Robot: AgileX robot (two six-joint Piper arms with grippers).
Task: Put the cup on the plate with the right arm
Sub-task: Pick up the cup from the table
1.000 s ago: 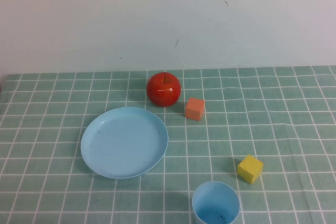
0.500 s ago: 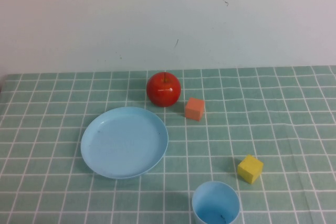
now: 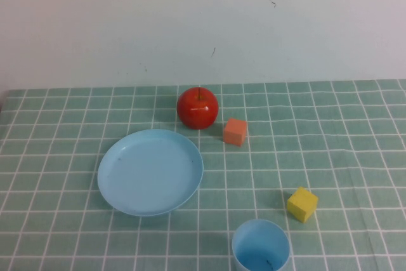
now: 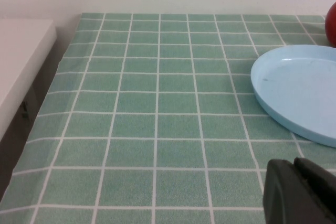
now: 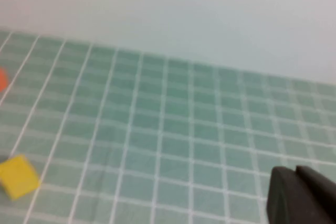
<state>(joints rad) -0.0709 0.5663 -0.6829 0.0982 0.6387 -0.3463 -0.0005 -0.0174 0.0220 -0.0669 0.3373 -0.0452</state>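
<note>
Cup [image 3: 261, 246] upright at near table edge, right of and nearer than plate [image 3: 151, 171], apart from it; yellow cube [image 3: 302, 204] just beyond cup on right; apple [image 3: 197, 108] and orange cube [image 3: 235, 131] beyond plate; right gripper [image 5: 307, 196] only dark corner in own wrist view, right of plate, well off cup, fingers cannot tell; left gripper [image 4: 304, 192] nearer than plate, out of high view, cannot tell either. Likely step: reach for cup; best approach from above, clear of yellow cube, grip rim or wall gently, since light plastic tips easily; then set down at plate centre.
</note>
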